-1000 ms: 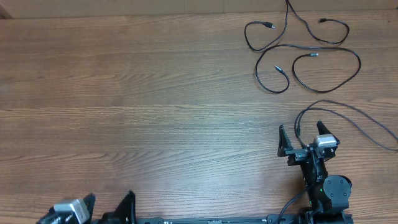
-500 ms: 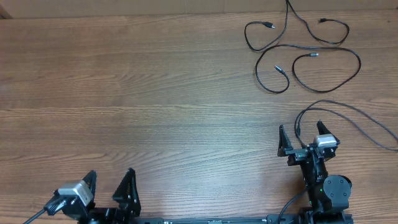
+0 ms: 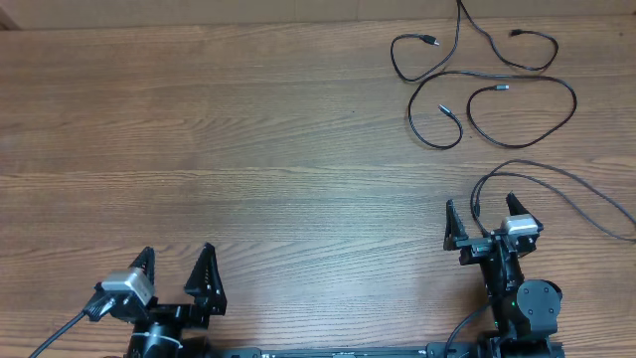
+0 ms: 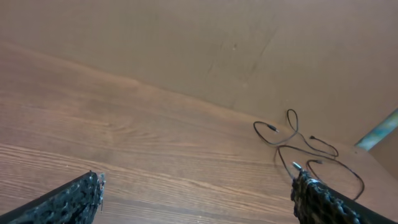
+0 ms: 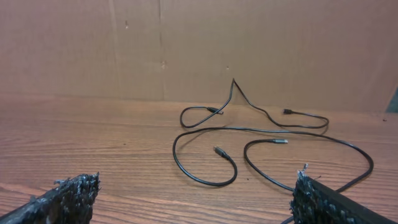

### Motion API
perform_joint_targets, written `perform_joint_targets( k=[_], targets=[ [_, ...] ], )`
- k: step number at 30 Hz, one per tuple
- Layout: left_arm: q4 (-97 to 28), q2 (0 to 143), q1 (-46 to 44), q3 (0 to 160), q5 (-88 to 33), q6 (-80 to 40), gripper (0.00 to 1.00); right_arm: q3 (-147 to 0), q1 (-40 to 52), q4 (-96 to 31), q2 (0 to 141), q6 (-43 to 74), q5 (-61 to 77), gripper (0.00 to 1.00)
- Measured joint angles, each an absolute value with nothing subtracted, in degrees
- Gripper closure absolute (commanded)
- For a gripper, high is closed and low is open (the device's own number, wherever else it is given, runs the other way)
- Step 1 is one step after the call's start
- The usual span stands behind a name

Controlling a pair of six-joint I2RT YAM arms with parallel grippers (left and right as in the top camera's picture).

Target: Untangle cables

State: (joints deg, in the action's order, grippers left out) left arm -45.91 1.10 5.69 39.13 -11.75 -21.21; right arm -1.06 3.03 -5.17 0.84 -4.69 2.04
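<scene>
Cables (image 5: pixel 249 129) lie in loose, crossing loops on the table (image 3: pixel 248 149), well ahead of the right jaws and far ahead-right of the left jaws. Both stand wide apart, empty. Best to pinch one plug end and draw it clear slowly.

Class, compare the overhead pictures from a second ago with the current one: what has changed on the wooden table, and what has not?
The left gripper, open, moved forward from the near edge of the brown wooden table, into fuller view. Nothing was grasped or released. The right gripper, open, and the thin black cables stayed put.
</scene>
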Motion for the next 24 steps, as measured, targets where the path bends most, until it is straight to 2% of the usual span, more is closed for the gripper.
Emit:
perform_joint_targets(
  k=[17,24],
  targets=[
    [-25.6,1.0,5.7,24.3,-11.7,-19.1,0.01,-1.1,3.0,-5.2,0.8,-4.7,2.0,0.00],
    [-21.0,1.0,5.7,19.9,-11.7,-19.0,0.00,-1.1,3.0,-5.2,0.8,-4.7,2.0,0.00]
  ],
)
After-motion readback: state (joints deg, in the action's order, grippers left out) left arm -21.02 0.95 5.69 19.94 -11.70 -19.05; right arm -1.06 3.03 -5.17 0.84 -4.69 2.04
